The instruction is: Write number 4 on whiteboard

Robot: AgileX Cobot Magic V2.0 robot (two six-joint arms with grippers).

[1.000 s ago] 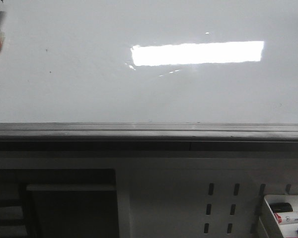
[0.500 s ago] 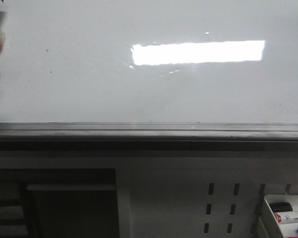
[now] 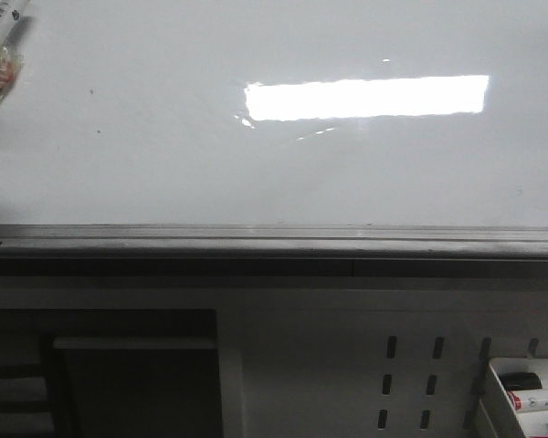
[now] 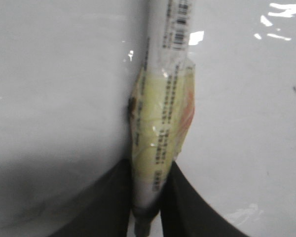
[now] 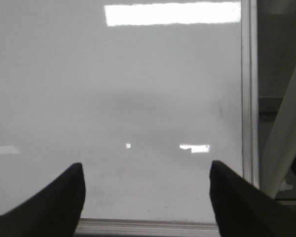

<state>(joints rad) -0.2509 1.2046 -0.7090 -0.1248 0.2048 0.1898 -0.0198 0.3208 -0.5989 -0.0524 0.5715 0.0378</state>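
**Whiteboard still blank, marker pinched in the left gripper**

Whiteboard (image 3: 283, 173) fills the upper part of the front view, glossy and bare apart from a bright rectangular reflection and a few tiny specks; no number 4 shows on it in any view, so by my reading the writing has not begun.

Nearest the robot, the dark grey perforated panel (image 3: 329, 365) carries a small tray (image 3: 530, 397) with spare markers at its right end. Just beyond lies the dark grey edge rail (image 3: 274, 243) of the board.

The left gripper (image 4: 149, 197) is closed on the marker (image 4: 160, 123), a slim white barrel wrapped in yellowish tape where the jaws meet it; in the front view the marker pokes in at the far left corner, over the board. The right gripper (image 5: 147, 197) hangs spread wide and empty above the board near its rail.

The marker looks light and stiff but smooth, so the taped band is likely the best place to hold. The board is hard and slick: light, steady pressure should suit, as a hard push could make the barrel slip in the jaws.
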